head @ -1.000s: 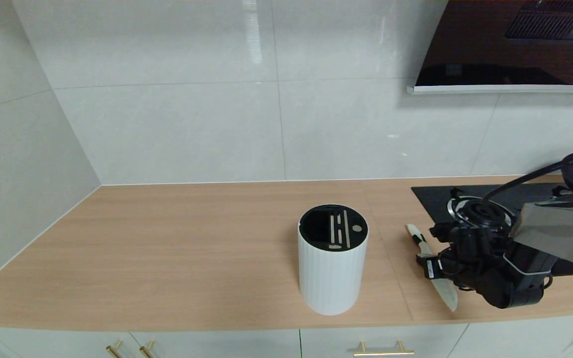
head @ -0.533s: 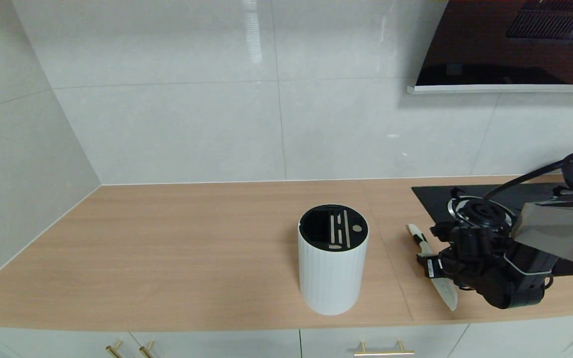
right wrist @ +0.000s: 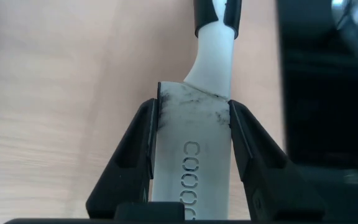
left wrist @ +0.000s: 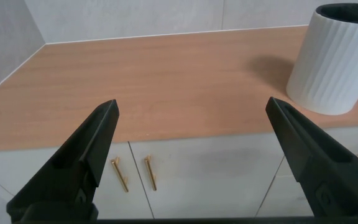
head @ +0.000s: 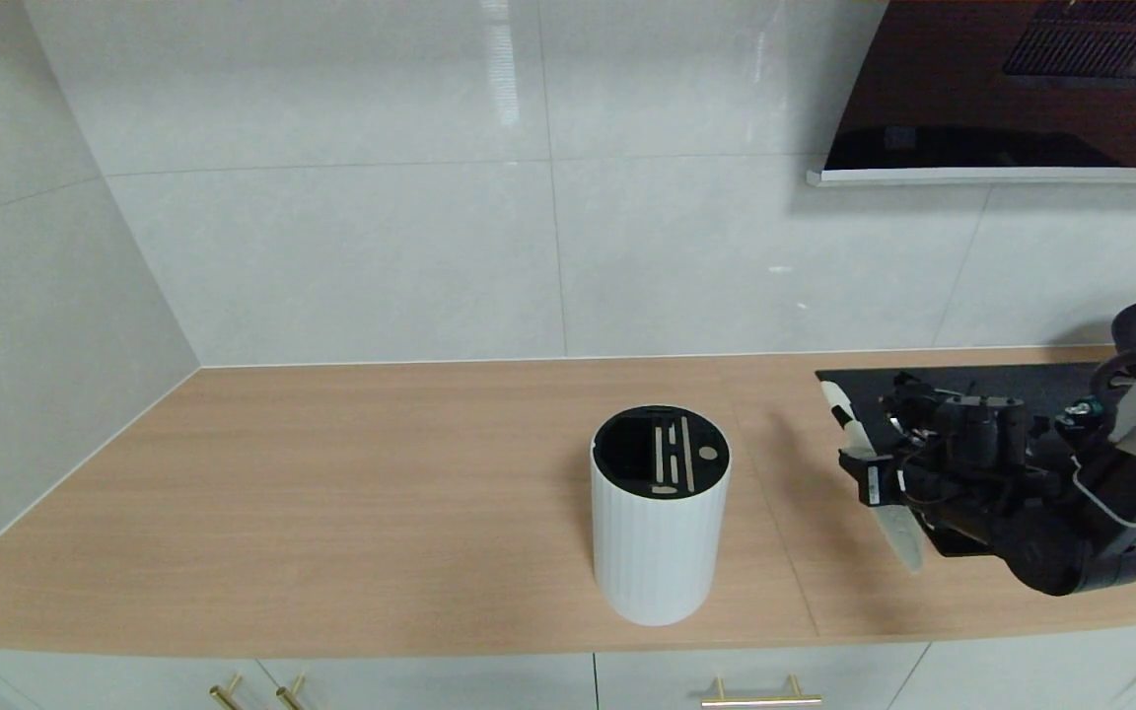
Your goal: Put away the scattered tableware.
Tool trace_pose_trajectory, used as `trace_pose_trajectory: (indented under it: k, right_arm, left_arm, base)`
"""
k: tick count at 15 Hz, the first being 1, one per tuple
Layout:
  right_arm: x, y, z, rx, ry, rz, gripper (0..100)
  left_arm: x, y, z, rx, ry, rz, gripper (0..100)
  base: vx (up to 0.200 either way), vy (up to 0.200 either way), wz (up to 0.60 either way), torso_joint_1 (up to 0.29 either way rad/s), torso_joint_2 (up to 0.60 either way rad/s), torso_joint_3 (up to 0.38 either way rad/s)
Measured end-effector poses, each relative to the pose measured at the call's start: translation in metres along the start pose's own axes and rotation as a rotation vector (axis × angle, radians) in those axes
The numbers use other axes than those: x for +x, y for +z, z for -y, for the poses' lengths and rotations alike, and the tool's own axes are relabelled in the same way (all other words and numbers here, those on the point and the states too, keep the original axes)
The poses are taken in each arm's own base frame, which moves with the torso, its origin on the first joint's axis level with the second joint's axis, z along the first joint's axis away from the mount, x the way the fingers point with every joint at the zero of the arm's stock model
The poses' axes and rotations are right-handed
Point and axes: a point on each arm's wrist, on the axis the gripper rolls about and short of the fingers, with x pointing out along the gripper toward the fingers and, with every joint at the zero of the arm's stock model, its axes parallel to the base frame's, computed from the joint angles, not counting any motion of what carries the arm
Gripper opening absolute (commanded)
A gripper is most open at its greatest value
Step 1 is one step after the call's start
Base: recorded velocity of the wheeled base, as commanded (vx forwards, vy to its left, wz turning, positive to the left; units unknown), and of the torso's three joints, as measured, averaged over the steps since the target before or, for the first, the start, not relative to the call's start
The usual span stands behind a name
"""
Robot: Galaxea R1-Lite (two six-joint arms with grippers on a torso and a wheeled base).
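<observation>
Clamping the pale blade just short of the handle, your right gripper (right wrist: 193, 134) has the white ceramic knife with the black-banded handle (head: 900, 528) pinched flat between both fingers. The knife looks to be held clear of the light wooden countertop (head: 381, 493), over the edge of the black glass cooktop (head: 1041, 380), with its tip slanting down toward the counter's front. Because you hold smooth blade rather than handle, keep the squeeze firm and the travel gentle. Carry it left to the white ribbed cylindrical holder (head: 660, 532) standing well apart at mid-counter. Turn the wrist until the tip hangs straight down, then square the blade's flat with one of the narrow slots in the black top (head: 674, 454). Lower slowly and let go only once the blade is seated. Your left gripper (left wrist: 191, 106), spread wide and empty near the counter's front edge, could steady the holder.
</observation>
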Motion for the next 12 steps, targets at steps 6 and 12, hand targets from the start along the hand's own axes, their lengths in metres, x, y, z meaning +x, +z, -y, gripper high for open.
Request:
trace_pose_trajectory:
  k: [6, 12]
  right_arm:
    - [-0.065, 0.076, -0.049, -0.041, 0.077, 0.125, 0]
    - [-0.141, 0.120, -0.106, -0.014, 0.196, 0.209, 0]
  left_arm:
    - [-0.002, 0.062, 0.000, -0.020, -0.117, 0.014, 100]
    - [0.080, 0.154, 0.002, -0.115, -0.348, -0.200, 100]
  base:
    - [0.000, 0.000, 0.00, 0.000, 0.00, 0.000]
    - [0.000, 0.000, 0.00, 0.000, 0.00, 0.000]
